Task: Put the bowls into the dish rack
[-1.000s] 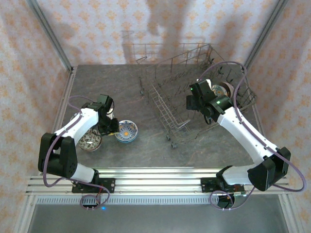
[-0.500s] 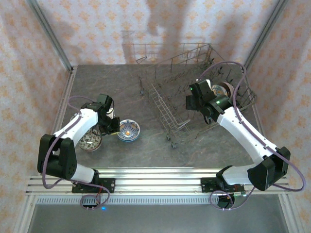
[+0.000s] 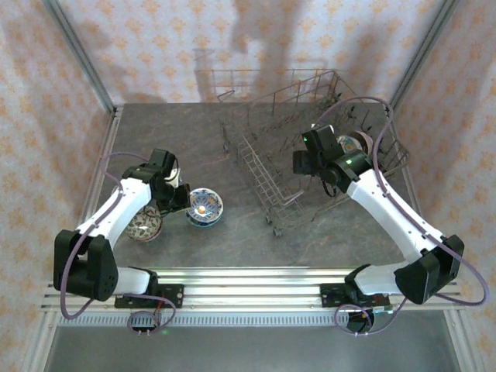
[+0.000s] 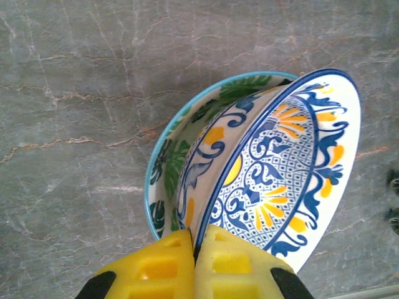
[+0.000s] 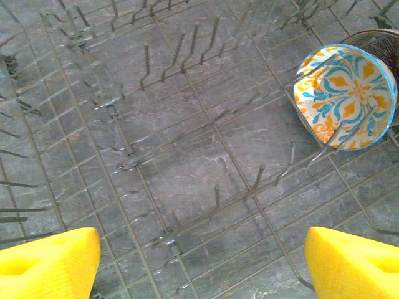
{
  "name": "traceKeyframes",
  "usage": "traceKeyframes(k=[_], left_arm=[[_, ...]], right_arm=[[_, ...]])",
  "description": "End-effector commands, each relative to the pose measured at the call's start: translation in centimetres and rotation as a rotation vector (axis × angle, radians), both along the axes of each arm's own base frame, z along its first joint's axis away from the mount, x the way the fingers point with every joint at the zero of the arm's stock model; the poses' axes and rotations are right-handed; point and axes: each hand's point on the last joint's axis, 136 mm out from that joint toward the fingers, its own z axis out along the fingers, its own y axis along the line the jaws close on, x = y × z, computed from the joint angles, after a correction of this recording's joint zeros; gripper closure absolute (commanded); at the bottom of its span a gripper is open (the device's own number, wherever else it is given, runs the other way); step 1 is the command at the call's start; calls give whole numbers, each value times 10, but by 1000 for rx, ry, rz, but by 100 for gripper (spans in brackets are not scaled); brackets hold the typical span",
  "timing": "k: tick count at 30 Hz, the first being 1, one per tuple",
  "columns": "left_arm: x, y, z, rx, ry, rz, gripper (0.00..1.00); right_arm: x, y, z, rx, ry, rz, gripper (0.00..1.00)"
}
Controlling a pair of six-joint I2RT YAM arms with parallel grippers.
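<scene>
Above the table (image 3: pixel 194 139), in the overhead view, we see the left gripper (image 3: pixel 184 203) down at a blue-and-yellow bowl (image 3: pixel 204 208), with a speckled bowl (image 3: pixel 143 226) just beside it under the arm. The dish rack (image 3: pixel 263 167) stands well apart to the right. The right gripper (image 3: pixel 304 164) hangs over it, and one orange-and-teal bowl (image 3: pixel 350 143) is loaded at its far right end.

From the left wrist, we see the yellow fingers (image 4: pixel 159 268) pressed together on the near rim of the blue-and-yellow bowl (image 4: pixel 280 180). That bowl is tipped up on edge inside a green-leaf bowl (image 4: pixel 165 168) lying flat on the table beneath it.

From the right wrist, the right gripper (image 5: pixel 199 268) has its pads wide apart and holds nothing. Below it are bare tines of the dish rack (image 5: pixel 149 62), and the orange-and-teal bowl (image 5: pixel 346 96) leans among tines at the upper right.

We judge the step in hand to be picking the next bowl. Next we would lift it clear of the green-leaf bowl without dragging that one, carry it to the rack and slot it between free tines. A pinch on a thin rim may let the bowl swing.
</scene>
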Motion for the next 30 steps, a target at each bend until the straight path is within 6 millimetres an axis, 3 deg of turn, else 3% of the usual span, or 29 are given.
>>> traceKeyframes(k=[1,13,23,30], left_arm=[[3,-12,17,-69,-67,-13,100],[4,-19,37,-123,-132,-36,100],[6,-22,63,-144,-202,-57,100],[13,-28,90,-179,-267,-66,100]], right_arm=[[-4,9,6,36,25,24,16],[-9,60,27,113,44,184,19],[-34,152,54,258,108,460,21],[-40,207,45,254,158,555,22]])
